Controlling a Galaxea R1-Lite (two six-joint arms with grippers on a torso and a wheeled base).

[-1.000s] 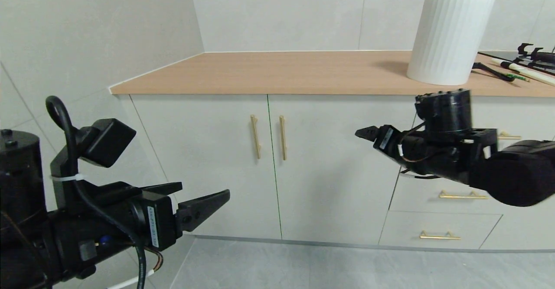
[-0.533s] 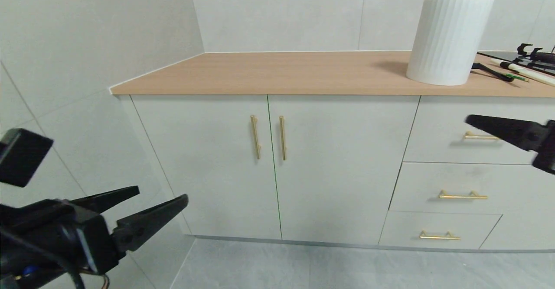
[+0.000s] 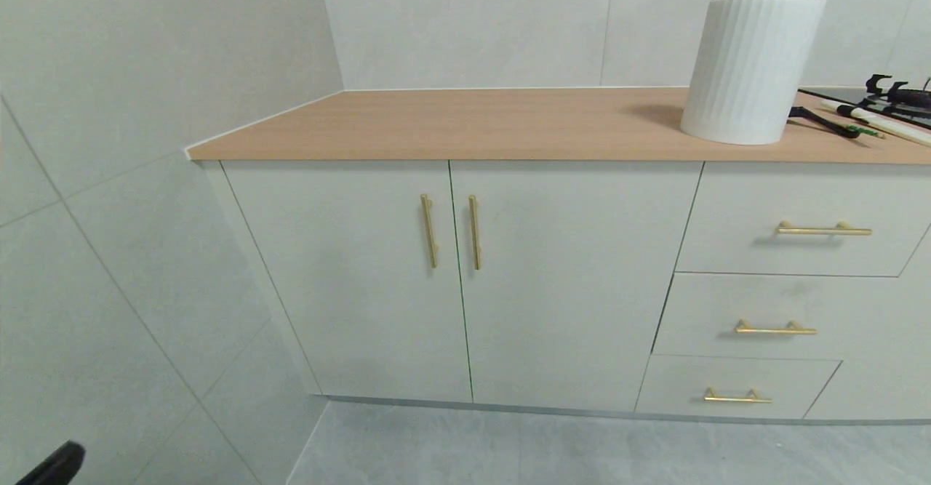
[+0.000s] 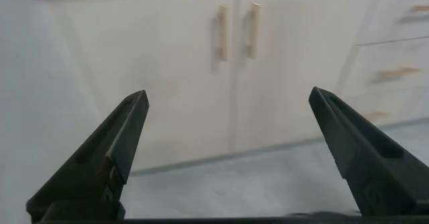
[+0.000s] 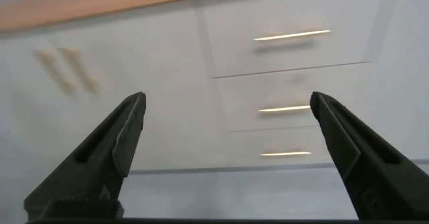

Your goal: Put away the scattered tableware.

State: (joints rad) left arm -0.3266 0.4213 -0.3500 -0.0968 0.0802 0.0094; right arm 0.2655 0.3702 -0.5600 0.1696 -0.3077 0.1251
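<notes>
**Tableware sits up and to the right of both claws; the right arm is nearer**

The scattered tableware is a small cluster of long-handled utensils (image 3: 865, 118) on the counter (image 3: 473, 125), at its far right end. They lie just beside a white ribbed container (image 3: 753, 70), on the side away from the left arm. They are slender, with black handles and one pale stick with a green tip. Their long axes lie flat on the wood, slanting from the back wall towards the front edge.

Both claws hang low, below the level of the countertop, and hold nothing. The right claw (image 5: 226, 98) is spread wide and faces the drawer stack (image 5: 291, 35), with the wooden edge above it. From this claw the utensils lie upward, beyond the front edge and somewhat to the right. The left claw (image 4: 228, 95), also spread wide, faces the double doors (image 4: 234, 33), so the cluster is well apart from it, up and far across to the right.

By this layout the right arm looks the better placed for the pickup. It would need to rise above the front edge before going forward. A grip across a handle, square to that slanted axis, seems more secure than one taken end-on. The container probably serves as the holder, though that is not certain.
</notes>
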